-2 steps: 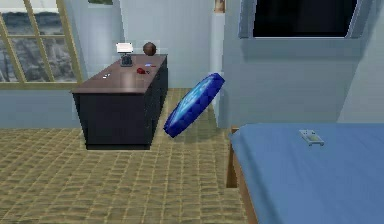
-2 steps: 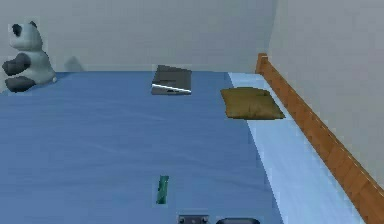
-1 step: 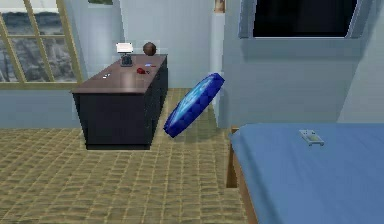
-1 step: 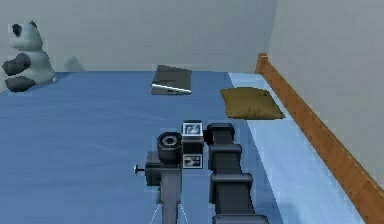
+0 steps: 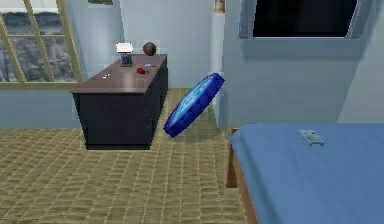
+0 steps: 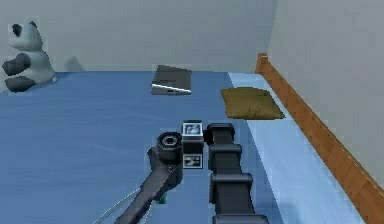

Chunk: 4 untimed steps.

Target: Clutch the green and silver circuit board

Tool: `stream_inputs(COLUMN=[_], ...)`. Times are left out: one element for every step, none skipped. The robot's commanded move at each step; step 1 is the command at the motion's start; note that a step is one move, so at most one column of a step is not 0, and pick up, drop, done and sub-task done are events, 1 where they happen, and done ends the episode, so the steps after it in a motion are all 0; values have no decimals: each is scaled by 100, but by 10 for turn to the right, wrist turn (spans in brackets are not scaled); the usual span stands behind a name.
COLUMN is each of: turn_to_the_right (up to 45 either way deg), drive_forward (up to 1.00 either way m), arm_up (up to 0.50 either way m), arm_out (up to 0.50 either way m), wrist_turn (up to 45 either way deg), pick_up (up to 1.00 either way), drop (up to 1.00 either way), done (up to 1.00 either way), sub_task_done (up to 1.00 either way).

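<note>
Blue bed cover [image 6: 80, 150] behind gripper [image 6: 135, 200]; cannot tell whether holding anything. Farther out, well apart: one panda plush [image 6: 25, 58], one grey flat slab [image 6: 172, 80], one brown pad [image 6: 250, 102]. Ahead: one dark dresser [image 5: 120, 110], one blue disc [image 5: 194, 104] beside it, one small grey piece [image 5: 311, 136] on that cover; circuit board or not, cannot tell.

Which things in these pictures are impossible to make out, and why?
Forward view: grey thing on the bed, too small to name.
Forward view: red bit on the dresser, too small.
Arm side view: gripper, fingertips cut by the bottom edge; its load cannot be told.
</note>
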Motion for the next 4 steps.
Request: stream_inputs(turn_to_the_right=[0, 0, 0, 0], drive_forward=[0, 0, 0, 0], arm_up=[0, 0, 0, -30], arm_out=[0, 0, 0, 0], wrist_turn=[450, 450, 240, 0], pick_up=[0, 0, 0, 0], drop=[0, 0, 0, 0], done=[0, 0, 0, 0], sub_task_done=[0, 0, 0, 0])
